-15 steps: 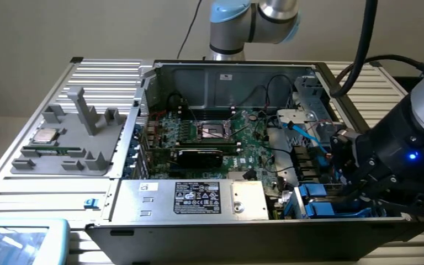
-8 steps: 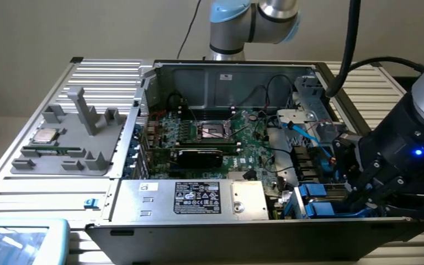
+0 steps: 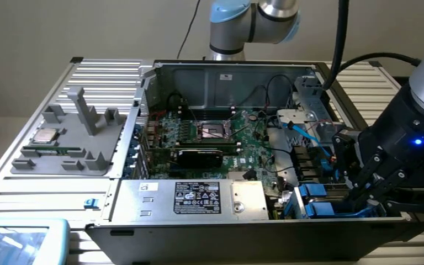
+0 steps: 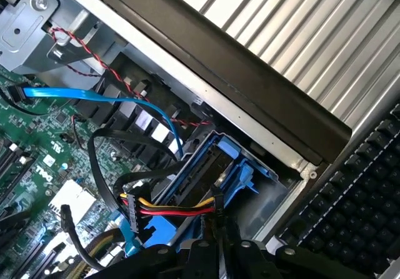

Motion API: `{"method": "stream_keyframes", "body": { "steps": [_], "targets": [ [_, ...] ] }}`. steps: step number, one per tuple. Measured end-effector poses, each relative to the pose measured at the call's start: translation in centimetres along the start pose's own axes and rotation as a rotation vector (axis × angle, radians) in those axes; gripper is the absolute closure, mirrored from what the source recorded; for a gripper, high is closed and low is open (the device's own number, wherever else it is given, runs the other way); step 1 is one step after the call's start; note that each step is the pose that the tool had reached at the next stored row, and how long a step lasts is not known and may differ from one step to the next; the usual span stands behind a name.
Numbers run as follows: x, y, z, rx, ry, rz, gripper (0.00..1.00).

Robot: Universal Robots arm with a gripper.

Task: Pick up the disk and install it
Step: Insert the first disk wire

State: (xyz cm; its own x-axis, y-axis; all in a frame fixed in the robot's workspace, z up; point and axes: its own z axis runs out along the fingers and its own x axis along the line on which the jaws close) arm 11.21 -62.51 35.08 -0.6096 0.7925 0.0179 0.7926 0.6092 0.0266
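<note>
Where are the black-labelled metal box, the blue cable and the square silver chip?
Metal box (image 3: 201,197): exterior view, on its black label.
Blue cable (image 4: 81,94): wrist view, on its straight flat run.
Silver chip (image 3: 48,136): exterior view, centre of its top face.

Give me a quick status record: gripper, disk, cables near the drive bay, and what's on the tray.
gripper: shut, low over the drive bay at the exterior view's right end of the open PC case
disk: in blue carrier rails, sitting in the bay beside the case wall
contact: cannot tell whether the gripper touches the disk
cables: blue SATA cable and red-yellow-black power cable run toward the bay
tray: grey fixture at the exterior view's left, CPU chip on it
</note>
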Motion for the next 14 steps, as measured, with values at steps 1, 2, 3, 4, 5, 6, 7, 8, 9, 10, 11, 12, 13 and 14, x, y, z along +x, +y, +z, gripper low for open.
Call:
{"method": "stream_keyframes", "body": {
  "steps": [1,2,3,4,5,6,7,8,9,10,11,12,13,14],
  "targets": [
    [0.04,0.03,0.00,0.0002,-0.0002,0.000,0.84],
    [0.14,0.11,0.01,0.0014,-0.0018,0.000,0.84],
    [0.26,0.21,0.01,0.0040,-0.0052,0.000,0.84],
    [0.38,0.30,0.01,0.0072,-0.0093,0.000,0.84],
    [0.46,0.37,0.02,0.0114,-0.0148,0.000,0.84],
    [0.52,0.40,0.02,0.0160,-0.0207,0.000,0.84],
    [0.54,0.42,0.02,0.0211,-0.0274,0.000,0.84],
    [0.55,0.43,0.03,0.0273,-0.0354,0.000,0.84],
    [0.55,0.43,0.02,0.0355,-0.0461,0.000,0.84],
    [0.55,0.43,0.03,0.0442,-0.0574,0.000,0.84],
    [0.55,0.44,0.03,0.0522,-0.0676,0.000,0.84],
    [0.56,0.44,0.03,0.0581,-0.0753,0.001,0.84],
    [0.58,0.46,0.02,0.0617,-0.0799,0.001,0.84],
    [0.58,0.46,0.02,0.0621,-0.0804,0.001,0.84]
  ]
}}
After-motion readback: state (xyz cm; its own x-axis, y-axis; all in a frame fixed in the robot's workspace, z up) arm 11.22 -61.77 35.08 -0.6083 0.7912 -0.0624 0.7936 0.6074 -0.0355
